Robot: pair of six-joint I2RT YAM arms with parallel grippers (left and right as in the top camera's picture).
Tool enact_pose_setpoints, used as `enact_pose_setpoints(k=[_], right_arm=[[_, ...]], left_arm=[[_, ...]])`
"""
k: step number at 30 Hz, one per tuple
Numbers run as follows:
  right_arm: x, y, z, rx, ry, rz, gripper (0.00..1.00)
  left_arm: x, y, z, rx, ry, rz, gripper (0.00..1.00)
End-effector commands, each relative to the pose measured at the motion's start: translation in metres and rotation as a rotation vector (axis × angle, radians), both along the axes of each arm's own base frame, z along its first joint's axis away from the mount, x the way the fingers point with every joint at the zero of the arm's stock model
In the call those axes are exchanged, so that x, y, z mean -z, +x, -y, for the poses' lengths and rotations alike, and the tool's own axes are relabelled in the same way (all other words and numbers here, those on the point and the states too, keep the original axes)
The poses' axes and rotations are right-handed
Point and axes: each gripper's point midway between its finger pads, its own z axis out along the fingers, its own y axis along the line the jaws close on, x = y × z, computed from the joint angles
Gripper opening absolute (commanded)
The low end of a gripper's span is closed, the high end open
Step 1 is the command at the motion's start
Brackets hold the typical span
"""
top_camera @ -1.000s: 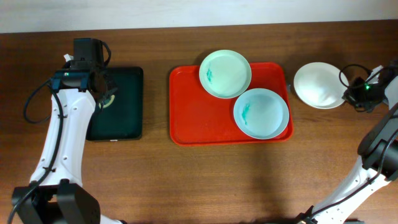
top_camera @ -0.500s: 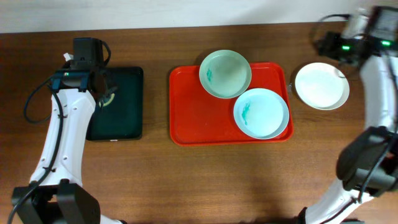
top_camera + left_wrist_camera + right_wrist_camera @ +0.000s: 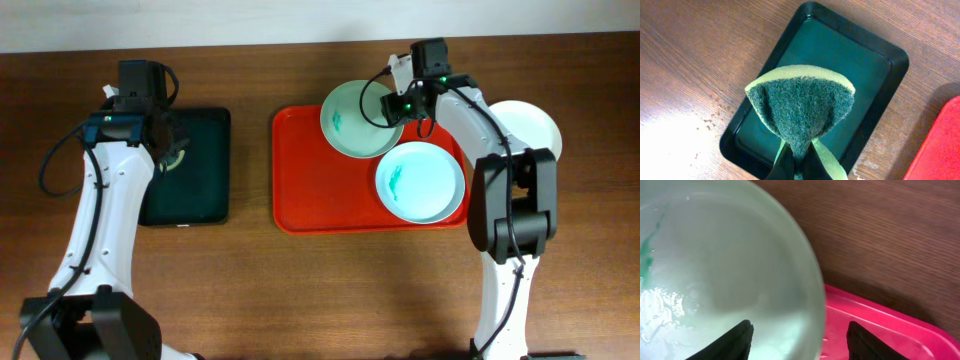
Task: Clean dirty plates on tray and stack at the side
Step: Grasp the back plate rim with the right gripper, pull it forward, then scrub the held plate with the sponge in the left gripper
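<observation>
Two pale mint plates with teal smears lie on the red tray (image 3: 320,190): one at its back edge (image 3: 352,120), one at front right (image 3: 420,182). A third, white plate (image 3: 532,126) rests on the table to the right of the tray, partly behind my right arm. My right gripper (image 3: 398,106) (image 3: 802,340) is open and straddles the right rim of the back plate (image 3: 715,270), one finger over the plate and the other over the tray (image 3: 880,325). My left gripper (image 3: 168,150) (image 3: 800,169) is shut on a green sponge (image 3: 800,110) above the black tray (image 3: 865,60).
The small black tray (image 3: 200,190) sits on the left of the wooden table. The table's back edge meets a pale wall. My right arm stretches across the tray's right side, from the table's front edge.
My right arm has swung left from the white plate, which now lies on the table, to the back plate on the tray, and its jaws have opened. The left arm has not moved.
</observation>
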Motion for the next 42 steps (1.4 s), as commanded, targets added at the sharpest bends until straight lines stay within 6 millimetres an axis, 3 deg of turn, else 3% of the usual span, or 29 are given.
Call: enact_pose_setpoints(k=[1,7,8,9,12,15,18,21,25,27,29,33,37,42], right_arm=[[0.010,0.000,-0.007,-0.015,-0.011,-0.004,0.54],[0.024,-0.004,-0.007,0.009,-0.003,-0.042,0.50],[0.024,-0.004,-0.007,0.009,-0.003,-0.042,0.47],[0.024,-0.004,-0.007,0.011,-0.002,-0.044,0.34],[0.006,-0.005,-0.010,0.089,0.068,-0.048,0.09],[-0.023,-0.018,-0.036,0.008,0.208,-0.075,0.04],[-0.023,-0.036,-0.042,0.075,0.281,-0.179,0.04],[-0.012,-0.066,-0.049,0.100,0.265,-0.312,0.04],[0.015,-0.091,-0.055,0.096,0.166,-0.373,0.04],[0.020,-0.097,-0.061,0.082,0.161,-0.386,0.04],[0.024,-0.099,-0.062,0.081,0.152,-0.386,0.04],[0.042,-0.103,-0.061,0.080,0.154,-0.376,0.04],[0.048,-0.109,-0.059,0.082,0.149,-0.392,0.04],[0.048,-0.108,-0.059,0.081,0.150,-0.387,0.04]], left_arm=[[0.005,0.001,-0.003,-0.016,0.004,-0.008,0.00],[0.005,0.000,-0.003,-0.015,0.001,-0.011,0.00],[0.005,0.000,-0.003,-0.015,0.001,-0.011,0.00],[0.005,0.000,-0.003,-0.015,0.001,-0.011,0.00],[0.005,0.000,-0.003,-0.015,0.001,-0.011,0.00],[0.006,0.001,0.002,-0.003,-0.023,-0.010,0.00],[0.008,0.002,0.014,0.030,-0.088,-0.009,0.00],[0.009,0.007,0.043,0.132,-0.201,0.001,0.00],[0.017,0.013,0.075,0.206,-0.202,-0.011,0.00],[0.036,0.017,0.115,0.297,-0.238,-0.047,0.00],[0.047,0.021,0.141,0.356,-0.275,-0.055,0.00],[0.083,0.028,0.220,0.528,-0.361,-0.076,0.00],[0.123,0.033,0.282,0.641,-0.367,-0.066,0.00],[0.157,0.043,0.290,0.642,-0.351,-0.065,0.00]])
